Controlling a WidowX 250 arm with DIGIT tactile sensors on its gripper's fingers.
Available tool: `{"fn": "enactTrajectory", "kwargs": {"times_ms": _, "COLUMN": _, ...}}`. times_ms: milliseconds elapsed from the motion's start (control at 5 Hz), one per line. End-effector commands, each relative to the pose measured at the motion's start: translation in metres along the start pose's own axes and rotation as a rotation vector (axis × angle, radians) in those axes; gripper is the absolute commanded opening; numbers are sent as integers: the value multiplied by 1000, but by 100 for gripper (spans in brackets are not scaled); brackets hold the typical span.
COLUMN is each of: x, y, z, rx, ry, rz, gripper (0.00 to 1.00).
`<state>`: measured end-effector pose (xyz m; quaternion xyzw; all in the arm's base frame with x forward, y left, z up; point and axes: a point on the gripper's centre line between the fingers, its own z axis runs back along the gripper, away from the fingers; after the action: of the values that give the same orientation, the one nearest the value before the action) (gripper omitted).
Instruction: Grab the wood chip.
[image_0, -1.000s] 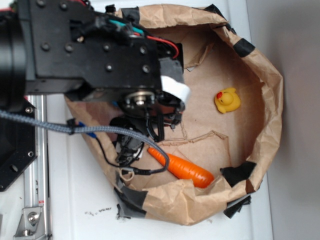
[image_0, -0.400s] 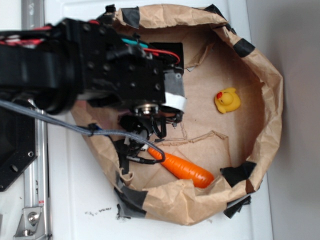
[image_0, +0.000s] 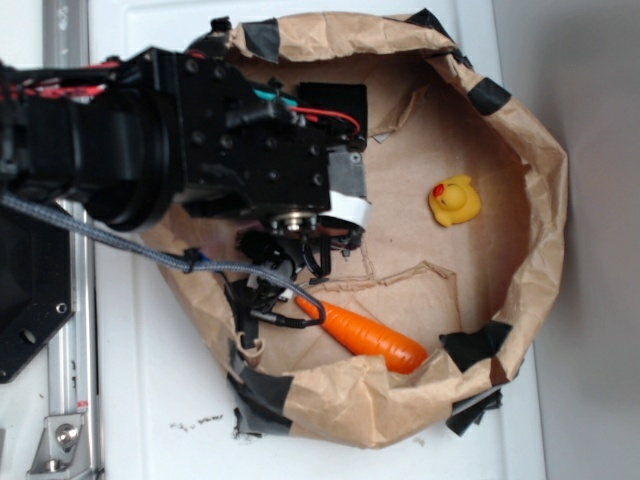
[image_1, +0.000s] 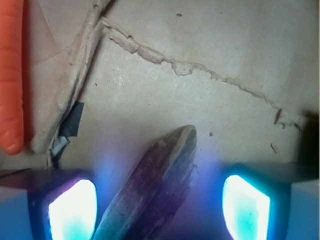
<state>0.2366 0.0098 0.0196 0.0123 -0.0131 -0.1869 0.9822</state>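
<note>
While low over the cardboard floor (image_1: 210, 45), gripper (image_1: 159, 205) spread wide, nothing clamped yet. Wood chip (image_1: 160, 180) lying flat between the two glowing fingertips (image_1: 72, 210), clear gap on either side, pointed end aimed up and away from the wrist camera, body slanting toward lower left. Closer to the left pad at its near end than to the right one. In the exterior view chip hidden under the arm; only black wrist housing visible over the left part of the paper-walled bin (image_0: 540, 200).

Step in hand, by judgement: final descent and closing on the chip.
- Thin, flat piece, so pads likely need to reach floor level before closing; otherwise a pinch over the top and a slip.
- Slant across the gap worth a small wrist turn, so pads meet the long edges squarely.
- Rough grain should give decent friction.
- Slow closing advisable; a diagonal squeeze could spin or flip the sliver.

Carrot (image_1: 11, 75) at far left, well apart, no obstacle. Yellow duck (image_0: 455, 200) across the bin, irrelevant.
</note>
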Motion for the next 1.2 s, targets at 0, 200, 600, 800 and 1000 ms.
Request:
{"fn": "enactTrajectory", "kwargs": {"times_ms": 0, "x": -5, "y": -13, "z": -14, "rx": -38, "ry": 20, "rz": -6, "gripper": 100}}
{"fn": "enactTrajectory", "kwargs": {"times_ms": 200, "x": -11, "y": -24, "z": -26, "rx": -91, "ry": 45, "rz": 5, "gripper": 98}}
{"fn": "enactTrajectory", "kwargs": {"times_ms": 600, "x": -13, "y": -36, "z": -23, "rx": -65, "ry": 44, "rz": 47, "gripper": 0}}
{"fn": "enactTrajectory", "kwargs": {"times_ms": 800, "x": -12, "y": -31, "z": -13, "rx": -51, "ry": 18, "rz": 58, "gripper": 0}}
{"fn": "enactTrajectory", "kwargs": {"times_ms": 1000, "x": -11, "y": -25, "z": 9, "rx": -22, "ry": -18, "rz": 78, "gripper": 0}}
